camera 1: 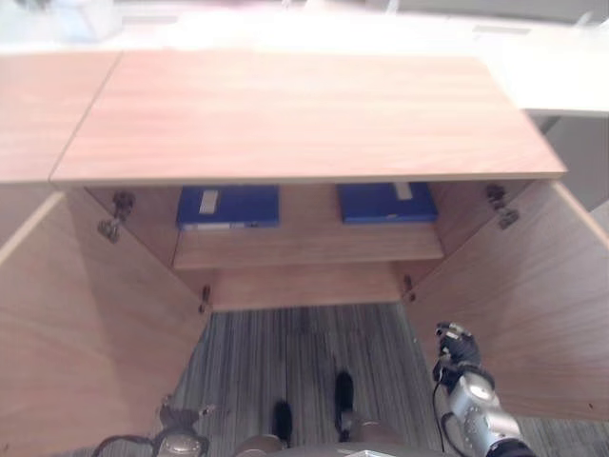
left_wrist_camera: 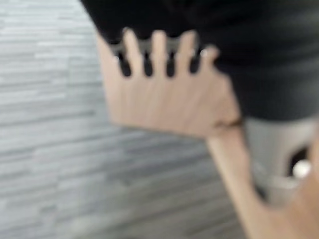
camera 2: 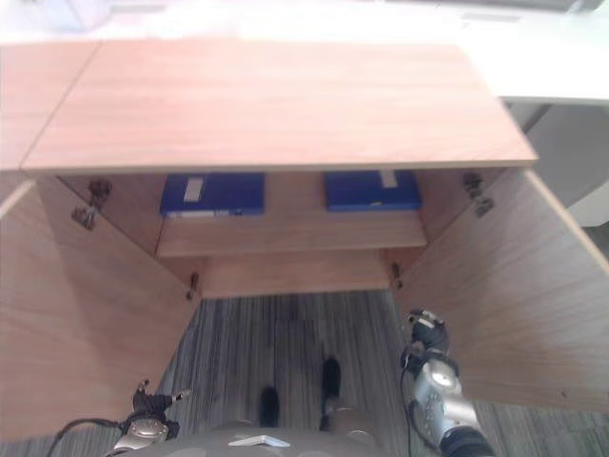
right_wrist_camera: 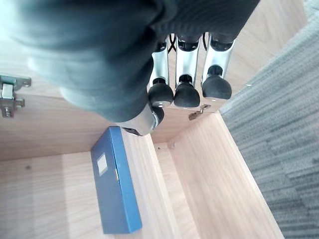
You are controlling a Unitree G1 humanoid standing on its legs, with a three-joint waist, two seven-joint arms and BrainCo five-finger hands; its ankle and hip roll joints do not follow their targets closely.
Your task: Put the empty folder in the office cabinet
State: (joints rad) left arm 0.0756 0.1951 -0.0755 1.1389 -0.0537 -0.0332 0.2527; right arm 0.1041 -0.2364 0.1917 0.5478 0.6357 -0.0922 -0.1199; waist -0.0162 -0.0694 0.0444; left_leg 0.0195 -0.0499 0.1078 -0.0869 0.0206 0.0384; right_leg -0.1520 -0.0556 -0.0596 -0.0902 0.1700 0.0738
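Note:
The wooden office cabinet (camera 1: 304, 114) stands with both doors swung wide. On its shelf (camera 1: 304, 243) two blue folders lie flat: one on the left (camera 1: 228, 205) and one on the right (camera 1: 385, 202). The right wrist view shows one blue folder (right_wrist_camera: 117, 184) on the shelf past my right hand (right_wrist_camera: 187, 74), whose fingers are curled with nothing in them. That right hand (camera 1: 457, 350) hangs low beside the right door (camera 1: 533, 295). Low by the left door (camera 1: 86, 324), my left hand (camera 1: 179, 419) holds nothing, and its fingers (left_wrist_camera: 159, 50) are straight.
Grey striped carpet (camera 1: 285, 352) lies between the two open doors in front of the cabinet. Metal hinges (camera 1: 116, 217) sit on the inner walls. A white desk (camera 1: 561, 76) adjoins the cabinet at the back right, and another wooden top (camera 1: 43, 114) adjoins it on the left.

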